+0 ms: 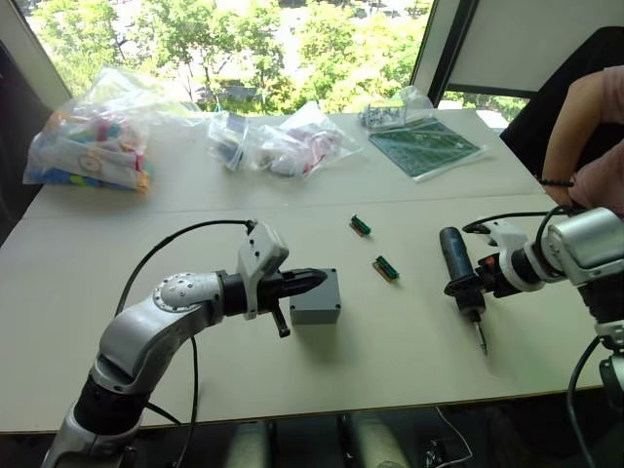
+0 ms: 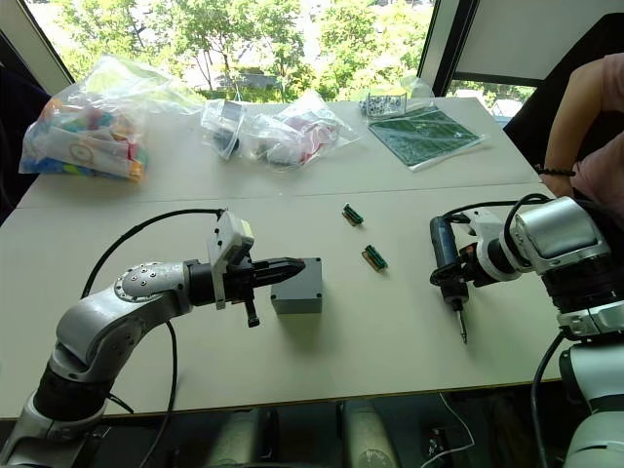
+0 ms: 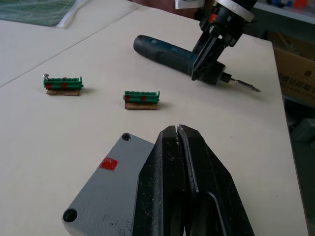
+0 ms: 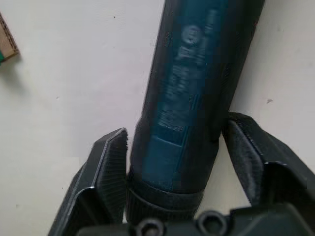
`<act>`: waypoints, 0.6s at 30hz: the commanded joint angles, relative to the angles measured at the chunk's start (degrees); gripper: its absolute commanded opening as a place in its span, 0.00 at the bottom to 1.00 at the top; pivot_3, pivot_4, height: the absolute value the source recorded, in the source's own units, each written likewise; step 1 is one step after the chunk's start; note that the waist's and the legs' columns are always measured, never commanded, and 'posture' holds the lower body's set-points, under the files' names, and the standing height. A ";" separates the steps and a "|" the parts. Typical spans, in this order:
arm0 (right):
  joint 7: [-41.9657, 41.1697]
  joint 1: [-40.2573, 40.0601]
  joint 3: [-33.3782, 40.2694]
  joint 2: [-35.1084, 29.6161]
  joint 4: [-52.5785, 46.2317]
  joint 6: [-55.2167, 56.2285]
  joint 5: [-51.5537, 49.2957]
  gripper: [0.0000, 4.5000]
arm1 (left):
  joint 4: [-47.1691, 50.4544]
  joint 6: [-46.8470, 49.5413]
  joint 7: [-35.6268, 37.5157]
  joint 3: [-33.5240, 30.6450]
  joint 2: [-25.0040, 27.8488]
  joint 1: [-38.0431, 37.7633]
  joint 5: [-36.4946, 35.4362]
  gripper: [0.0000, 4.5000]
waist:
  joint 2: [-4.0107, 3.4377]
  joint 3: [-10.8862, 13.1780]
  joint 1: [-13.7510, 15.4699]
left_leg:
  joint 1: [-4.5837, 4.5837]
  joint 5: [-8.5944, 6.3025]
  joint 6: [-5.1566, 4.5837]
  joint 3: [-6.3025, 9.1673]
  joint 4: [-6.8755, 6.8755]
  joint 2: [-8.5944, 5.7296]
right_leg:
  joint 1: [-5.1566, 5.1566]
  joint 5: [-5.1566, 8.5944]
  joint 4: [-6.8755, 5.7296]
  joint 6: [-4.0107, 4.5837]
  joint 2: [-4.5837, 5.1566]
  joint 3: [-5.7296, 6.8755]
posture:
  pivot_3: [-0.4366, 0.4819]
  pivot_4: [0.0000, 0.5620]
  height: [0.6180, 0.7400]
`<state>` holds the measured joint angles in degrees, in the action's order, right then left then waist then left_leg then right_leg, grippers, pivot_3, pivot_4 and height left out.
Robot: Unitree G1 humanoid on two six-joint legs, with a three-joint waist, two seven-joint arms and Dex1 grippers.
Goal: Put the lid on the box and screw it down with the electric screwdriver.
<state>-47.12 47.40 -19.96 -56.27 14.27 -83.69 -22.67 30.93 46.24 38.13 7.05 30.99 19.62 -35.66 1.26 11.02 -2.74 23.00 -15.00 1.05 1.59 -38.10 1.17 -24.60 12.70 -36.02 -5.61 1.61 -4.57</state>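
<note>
Over the box (image 1: 315, 297) I've got my left claw (image 3: 177, 132) pressed together, tips hovering clear of its lidded top. Right of the box, my right claw (image 4: 174, 142) straddles the electric screwdriver (image 1: 460, 265) lying on the surface (image 1: 390, 341), fingers (image 4: 106, 162) slightly apart from it.

A pale beige tabletop (image 1: 409, 361) fills the scene, with a seam running across it where two tables meet. Behind its far edge a large window (image 1: 253, 49) lets in bright daylight and looks out on green trees. A dark frame post (image 1: 444, 49) borders a white panel (image 1: 526, 44) at the right.
</note>
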 commanded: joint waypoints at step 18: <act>0.64 6.66 42.66 16.96 -6.43 24.50 -16.84 0.42 | -9.77 -2.15 7.53 -3.09 5.74 6.43 0.65 0.00 | -0.43 0.30 -0.10 | 0.46 -0.05 -0.09 0.15 0.39 0.08 | -0.60 -0.11 -0.09 -0.29 -0.10 0.14 | 0.48 0.27 1.00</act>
<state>-47.32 56.00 17.00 -41.13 14.79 -61.44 -34.58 20.66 45.56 44.17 5.04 36.13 25.10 -35.06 0.83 11.32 -2.85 23.45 -15.07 0.92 1.74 -37.66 1.26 -25.20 12.63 -36.10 -5.94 1.52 -4.43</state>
